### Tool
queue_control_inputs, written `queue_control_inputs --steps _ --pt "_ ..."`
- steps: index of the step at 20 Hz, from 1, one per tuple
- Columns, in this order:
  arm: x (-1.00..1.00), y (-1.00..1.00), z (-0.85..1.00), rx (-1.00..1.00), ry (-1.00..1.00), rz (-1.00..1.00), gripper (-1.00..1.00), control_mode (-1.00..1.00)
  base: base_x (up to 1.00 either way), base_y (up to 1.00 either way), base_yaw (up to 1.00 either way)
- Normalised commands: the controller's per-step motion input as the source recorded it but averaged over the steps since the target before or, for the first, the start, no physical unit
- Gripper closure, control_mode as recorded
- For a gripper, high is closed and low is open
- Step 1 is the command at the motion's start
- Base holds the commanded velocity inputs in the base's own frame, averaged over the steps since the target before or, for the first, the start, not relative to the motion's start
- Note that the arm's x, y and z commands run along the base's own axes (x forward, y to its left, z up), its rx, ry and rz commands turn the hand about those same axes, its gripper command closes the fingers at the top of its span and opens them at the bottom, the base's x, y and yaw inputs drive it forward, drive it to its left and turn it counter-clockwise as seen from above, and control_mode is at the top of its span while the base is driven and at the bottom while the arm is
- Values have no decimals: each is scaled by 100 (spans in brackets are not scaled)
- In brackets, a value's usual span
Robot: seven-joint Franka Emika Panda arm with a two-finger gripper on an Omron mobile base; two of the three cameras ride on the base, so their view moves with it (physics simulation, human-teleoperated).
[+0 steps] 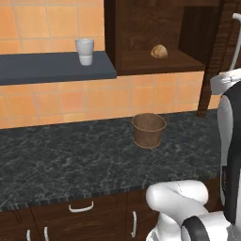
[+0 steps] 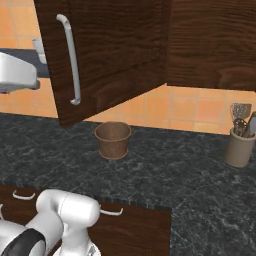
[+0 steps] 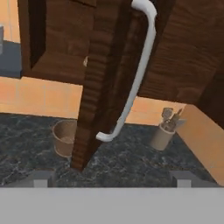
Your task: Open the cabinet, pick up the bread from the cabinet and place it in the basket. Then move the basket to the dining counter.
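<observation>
Cabinet (image 1: 155, 33) door (image 2: 107, 50) stood swung wide open, handle (image 2: 70, 60) facing the right base camera. So the open-the-cabinet step looked done; the step in hand was getting clear of the door and going for the bread (image 1: 159, 52).

Gripper (image 3: 113, 179) was apart, jaws wide, nothing between the fingertips (image 3: 41, 178). In the hand view it sat back from the door edge, with the handle ahead of it and not touching.

Bread sat on the cabinet's bottom shelf, toward the middle, untouched. Basket (image 1: 148, 130) stood upright and empty on the black counter (image 1: 70, 155), below the cabinet opening. Dining counter wasn't visible here.

Next move, my read: swing the hand around the door's free edge to the open side, then reach into the shelf at bread height. Clearance looked tight; the door hung between hand and shelf. White cup (image 1: 85, 51) on the blue shelf (image 1: 52, 67) and the utensil jar (image 2: 240, 146) were well apart from that path.
</observation>
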Motion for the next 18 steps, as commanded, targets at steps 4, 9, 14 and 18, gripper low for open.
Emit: queue_control_inputs --steps 4,9,14,18 --pt "36 69 -10 -66 25 -29 -100 -100 0 0 0" --pt "96 62 -39 -73 38 -18 -100 -100 0 0 0" --pt "100 37 -15 -68 48 -14 -100 -100 0 0 0" --pt "95 -46 -10 -45 46 -16 -100 -100 0 0 0"
